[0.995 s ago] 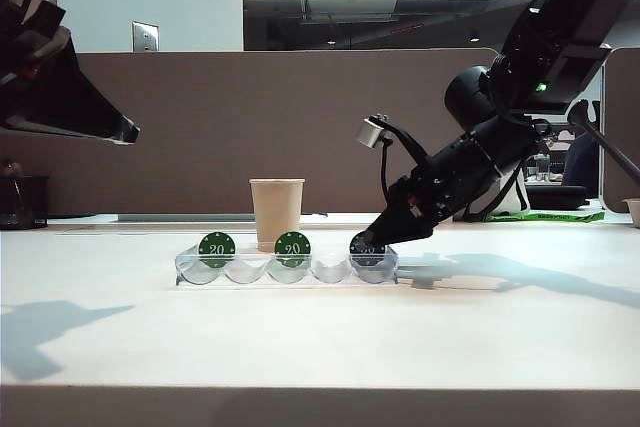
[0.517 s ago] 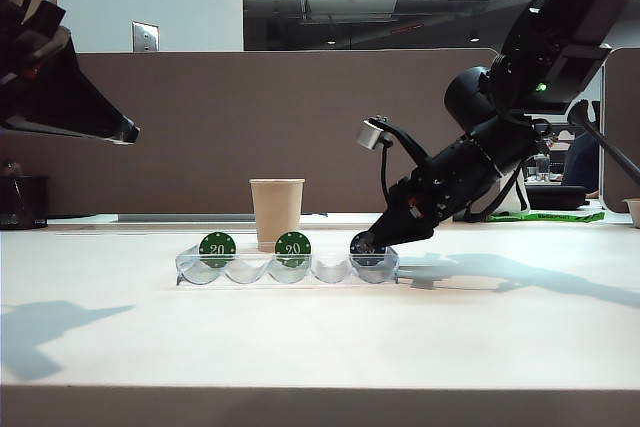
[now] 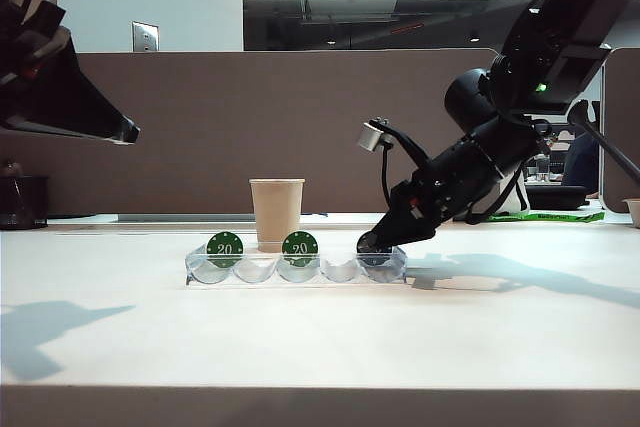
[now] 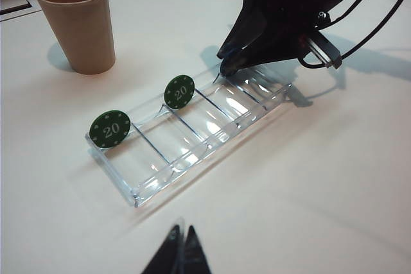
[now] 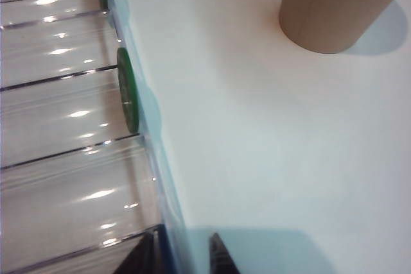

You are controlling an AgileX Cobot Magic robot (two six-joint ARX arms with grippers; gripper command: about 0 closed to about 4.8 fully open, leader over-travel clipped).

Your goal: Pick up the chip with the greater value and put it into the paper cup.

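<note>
Two green chips [image 3: 225, 244] stand in the clear tray [image 3: 295, 272]. Right tool [image 3: 377, 244] straddles the tray's back wall; its grasp cannot be told. Left tool [image 4: 181, 251], clenched, hangs high above the desk [image 3: 320, 347].

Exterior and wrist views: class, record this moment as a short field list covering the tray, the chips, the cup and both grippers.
tray: clear plastic chip tray on the white table
green chips: two marked 20, upright in the tray
blue chip: mostly hidden at the tray's right end, under the right gripper
paper cup: upright, behind the tray
right gripper: at the tray's right end, fingers straddling its wall; grip unclear
left gripper: raised, away from the tray, shut
</note>
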